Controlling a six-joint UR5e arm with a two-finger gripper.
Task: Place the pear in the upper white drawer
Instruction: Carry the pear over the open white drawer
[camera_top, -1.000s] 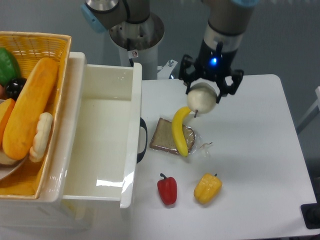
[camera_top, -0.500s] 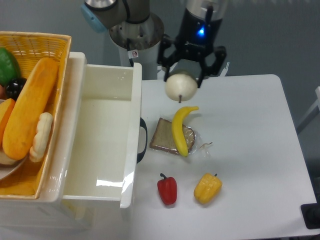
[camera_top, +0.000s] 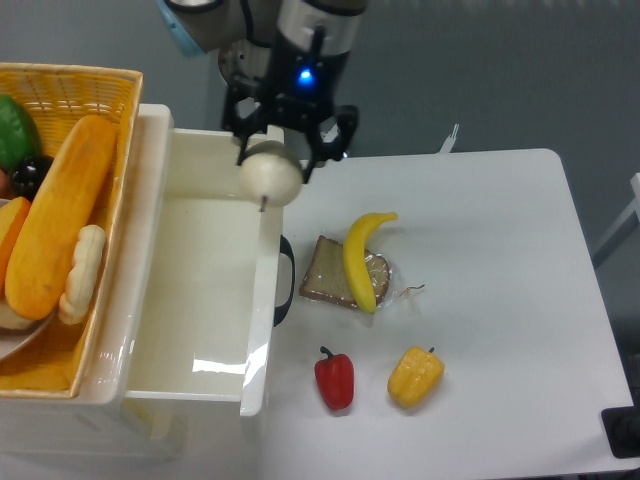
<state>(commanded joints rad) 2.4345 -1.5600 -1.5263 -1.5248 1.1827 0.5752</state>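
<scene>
The drawer (camera_top: 200, 290) stands open on the table (camera_top: 500, 300), a basket (camera_top: 70, 100) of food touching its far side. Above the drawer's handle-side wall, the gripper (camera_top: 272, 160) holds the pear (camera_top: 270, 174) between its fingers, stem pointing down. A banana (camera_top: 360, 255) lies near the drawer.

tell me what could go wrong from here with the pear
1. The pear hangs in the gripper right over the drawer's front wall; released now, it could hit the rim and roll onto the table.
2. Lowering here could knock the pear against that wall.
3. The smooth, round pear may slip from the fingers.
</scene>
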